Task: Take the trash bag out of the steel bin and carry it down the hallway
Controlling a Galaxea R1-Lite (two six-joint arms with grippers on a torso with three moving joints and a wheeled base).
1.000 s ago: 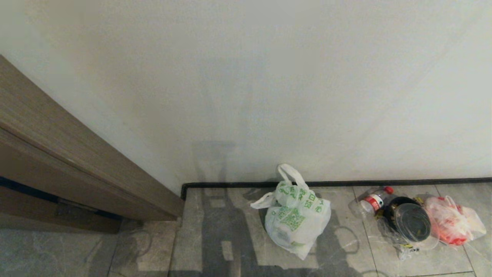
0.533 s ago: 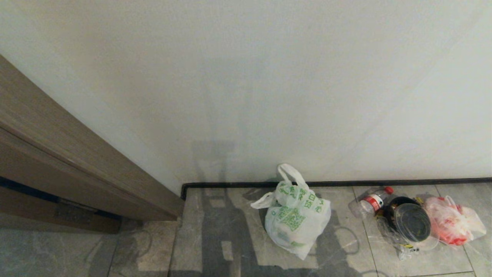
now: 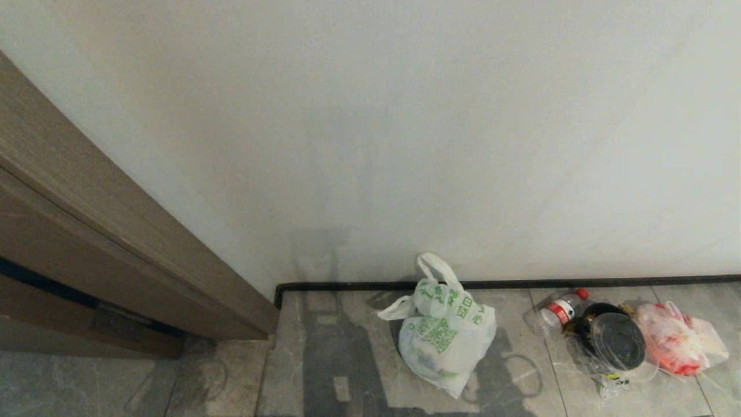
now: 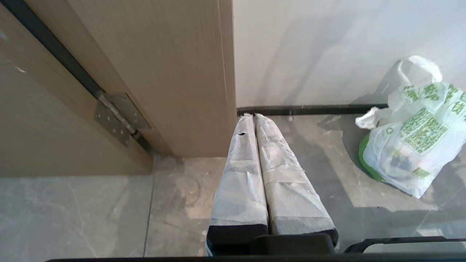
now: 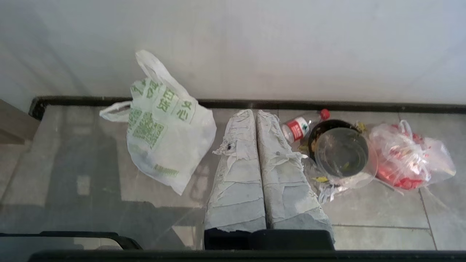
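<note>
— Trash bag (image 3: 443,330): where is it found?
— It is seen on the grey tiled floor (image 3: 341,359) of the hallway, close to the white wall (image 3: 405,145) and its black skirting (image 3: 579,283). One loop handle is raised against the wall and the other is spread out toward the brown door frame (image 3: 116,249). No steel bin is seen in any view.

— What is placed near it?
— A small heap of rubbish is laid to its right in the head view, apart from it: a plastic bottle with a red cap (image 3: 558,310), a dark round container with a clear lid (image 3: 613,341), and a clear bag with red contents (image 3: 677,341).

— How are the pincers held?
— The left gripper (image 4: 254,116) is clenched, its wrapped fingers pressed together, and is pointed at the foot of the door frame, well apart from the bag. The right gripper (image 5: 255,112) is likewise clenched on nothing, and is held above the floor between the bag and the heap.
</note>
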